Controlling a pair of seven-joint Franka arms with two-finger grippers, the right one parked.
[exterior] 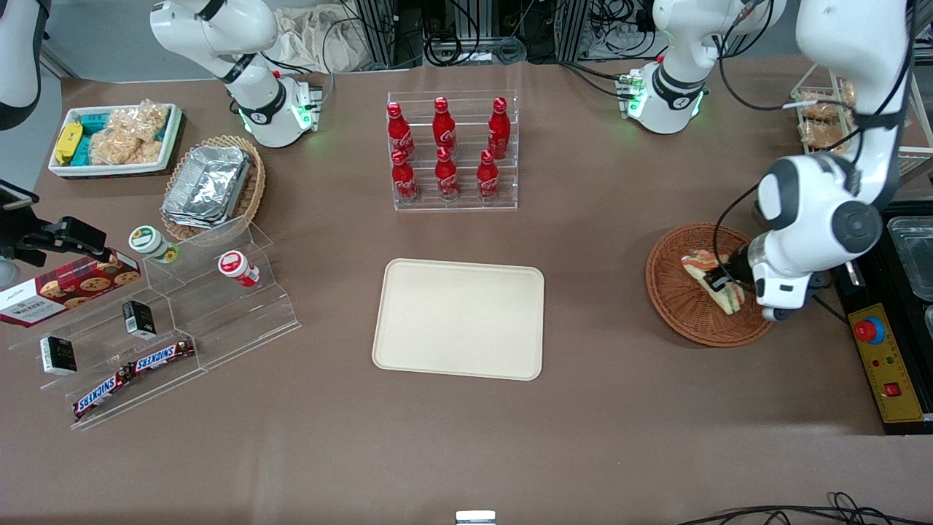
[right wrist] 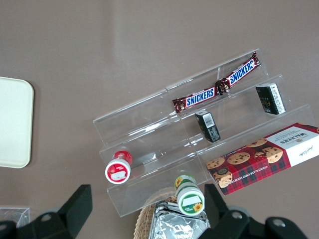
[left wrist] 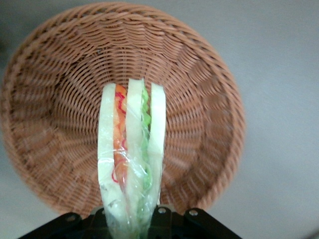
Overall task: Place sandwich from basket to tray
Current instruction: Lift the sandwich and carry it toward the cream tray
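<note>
Over the wicker basket (exterior: 685, 306), gripper (exterior: 721, 281) pinches the wrapped wedge sandwich (left wrist: 130, 164), which appears lifted clear of the weave. Pick looks done; carry and set-down remain. Cream tray (exterior: 459, 321) bare, well apart toward table centre.

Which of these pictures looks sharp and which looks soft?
Front view: evenly lit, sharp; gripper holds the sandwich over the basket. Left wrist view: sandwich fairly crisp, basket softer, table blurred.

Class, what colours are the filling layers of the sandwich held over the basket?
Orange-red and green between pale bread, seen best in the left wrist view: sandwich, gripper, basket.
</note>
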